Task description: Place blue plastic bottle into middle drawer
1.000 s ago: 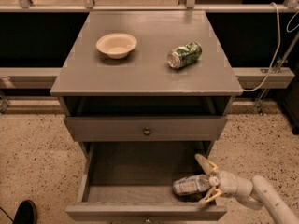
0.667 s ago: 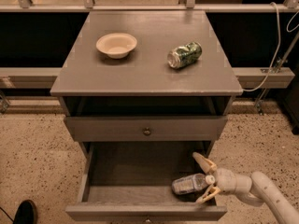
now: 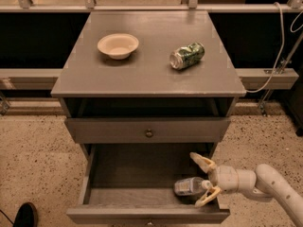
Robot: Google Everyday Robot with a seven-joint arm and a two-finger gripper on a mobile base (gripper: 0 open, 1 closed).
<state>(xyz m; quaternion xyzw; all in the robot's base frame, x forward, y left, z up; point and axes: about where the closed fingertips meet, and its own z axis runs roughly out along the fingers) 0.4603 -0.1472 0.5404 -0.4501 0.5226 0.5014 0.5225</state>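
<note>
Camera view takes in the whole cabinet from the front, with the arm coming in low from the side, and the gripper (image 3: pixel 195 179) is down inside the open middle drawer (image 3: pixel 142 213), close to the near corner on the arm's side. Its two fingers are spread wide, one angled up toward the back of the drawer and one down toward the front rail, and I don't see either pressing on anything.

The blue plastic bottle (image 3: pixel 187 187) lies on its side on the drawer floor, right in the mouth of that spread, just ahead of the palm. Its long axis runs across the drawer, pretty much in line with the forearm, with the body pointing away from the wrist. The end by the palm may be the cap, but I can't say for sure. It looks to be resting on the floor, not hanging in a grip.

Since the bottle sits straight out along the tool's own line, I'd judge the clean way out is back along that same line, keeping the fingers wide so neither tip rolls it.

Well above the gripper, on the cabinet top, sit a bowl (image 3: pixel 118 45) and a crushed green can (image 3: pixel 187 56).
</note>
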